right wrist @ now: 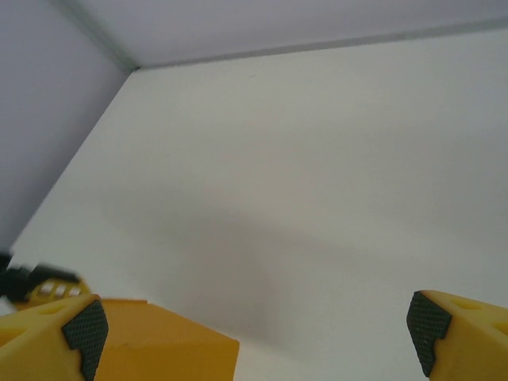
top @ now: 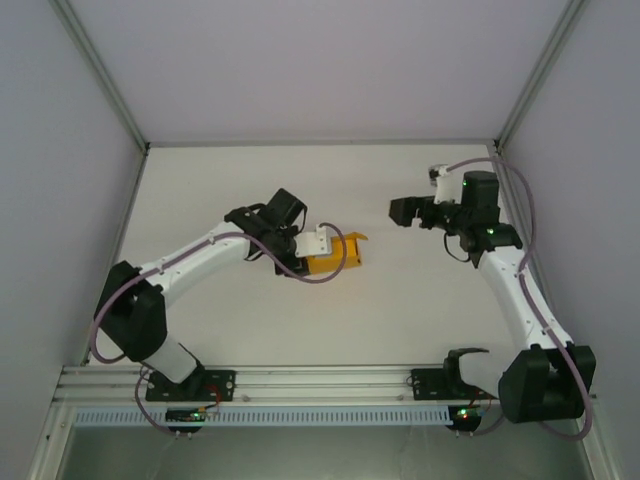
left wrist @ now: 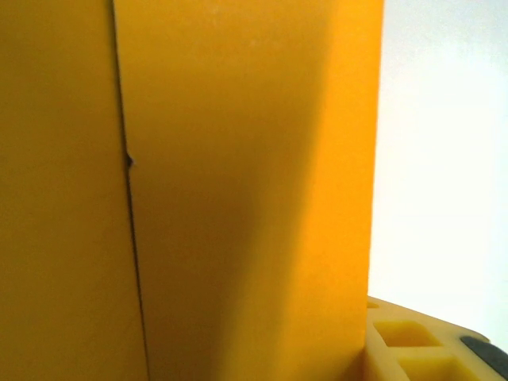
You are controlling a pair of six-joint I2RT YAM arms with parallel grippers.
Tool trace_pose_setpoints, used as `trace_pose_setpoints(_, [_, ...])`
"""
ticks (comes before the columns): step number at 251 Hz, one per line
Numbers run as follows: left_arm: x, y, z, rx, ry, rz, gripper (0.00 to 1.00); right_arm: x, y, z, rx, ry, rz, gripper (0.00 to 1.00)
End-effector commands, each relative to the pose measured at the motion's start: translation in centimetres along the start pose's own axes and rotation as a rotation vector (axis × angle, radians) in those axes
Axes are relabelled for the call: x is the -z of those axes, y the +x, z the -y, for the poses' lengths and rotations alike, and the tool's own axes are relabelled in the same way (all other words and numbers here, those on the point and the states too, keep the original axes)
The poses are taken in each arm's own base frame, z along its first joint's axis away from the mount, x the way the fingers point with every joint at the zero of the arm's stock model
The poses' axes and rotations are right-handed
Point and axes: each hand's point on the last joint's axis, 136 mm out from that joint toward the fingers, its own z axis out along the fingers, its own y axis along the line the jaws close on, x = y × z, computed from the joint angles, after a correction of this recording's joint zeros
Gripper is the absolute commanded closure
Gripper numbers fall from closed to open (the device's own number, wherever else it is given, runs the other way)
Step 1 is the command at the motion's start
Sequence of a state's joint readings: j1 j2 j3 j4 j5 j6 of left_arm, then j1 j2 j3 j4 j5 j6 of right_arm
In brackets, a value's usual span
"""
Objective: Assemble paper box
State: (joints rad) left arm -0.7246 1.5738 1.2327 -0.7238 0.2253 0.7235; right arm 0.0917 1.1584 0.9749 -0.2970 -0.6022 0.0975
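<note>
Clamping the folded orange-yellow paper box point(top: 338, 260), left jaws grip it; right jaws gape empty.

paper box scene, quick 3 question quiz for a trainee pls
1. True or false: the right pincer touches the box.
2. Which one is at the box? A: left pincer. B: right pincer.
3. Fill in: the right pincer's jaws stand ____.
Key: 1 false; 2 A; 3 open.
</note>
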Motion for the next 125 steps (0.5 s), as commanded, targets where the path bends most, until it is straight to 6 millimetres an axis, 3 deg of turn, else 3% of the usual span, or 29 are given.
trace_pose_setpoints(1, [-0.2, 0.6, 1.8, 0.056, 0.121, -0.046, 0.57, -1.1, 2.4, -3.7, 0.288, -0.170, -0.082, 0.01])
trace_pose_setpoints(32, [-2.0, 1.8, 1.2, 0.091, 0.136, -0.132, 0.57, -2.8, 4.9, -4.1, 0.367, -0.138, -0.223, 0.01])
trace_pose_setpoints(125, [-4.3, 3.2, 0.1, 0.109, 0.138, -0.258, 0.53, -6.3, 9.8, -4.1, 0.416, -0.175, -0.435, 0.19])
